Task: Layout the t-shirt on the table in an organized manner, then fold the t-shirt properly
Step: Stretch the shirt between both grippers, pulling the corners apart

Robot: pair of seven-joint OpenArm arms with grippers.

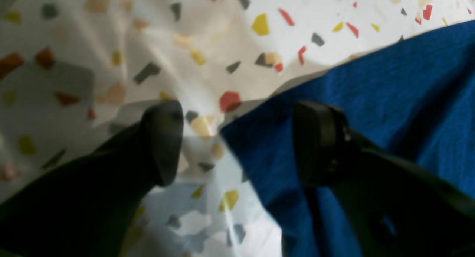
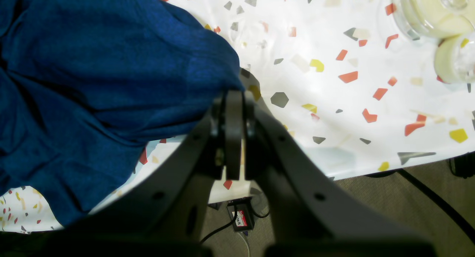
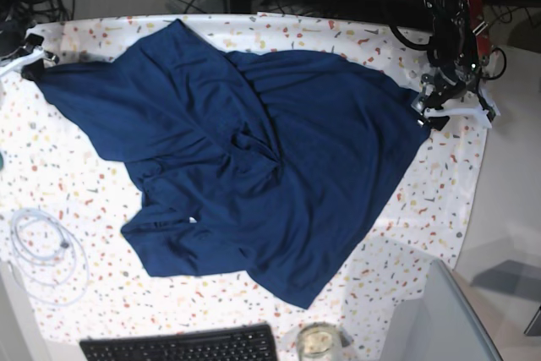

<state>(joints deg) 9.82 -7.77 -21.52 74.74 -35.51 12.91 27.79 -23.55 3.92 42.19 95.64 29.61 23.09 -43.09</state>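
Left wrist view: the left tool (image 1: 237,142) is seen with its two dark fingers (image 1: 165,142) set well apart, speckled cover and the edge of the blue t-shirt between them. The t-shirt (image 1: 371,112) fills the right half of the frame, its corner lying in the gap near the right finger, which is seen over blue cloth. The left finger stands over the bare surface (image 1: 111,64) at centre left.

Right wrist view: the right tool (image 2: 234,101) is seen with its fingers pressed together at frame centre, clamped on an edge of the t-shirt (image 2: 92,82), which spreads across the upper left. The surface (image 2: 352,101) is seen to the right, with pale round containers (image 2: 441,23) at the upper right.

Base view: the t-shirt (image 3: 254,158) is spread, rumpled, across the middle of the surface (image 3: 59,175). Its upper left corner is held at the right tool (image 3: 34,61); its right corner lies at the left tool (image 3: 429,109). A coiled white cable (image 3: 42,251) is seen at lower left, a keyboard (image 3: 182,346) along the bottom edge.
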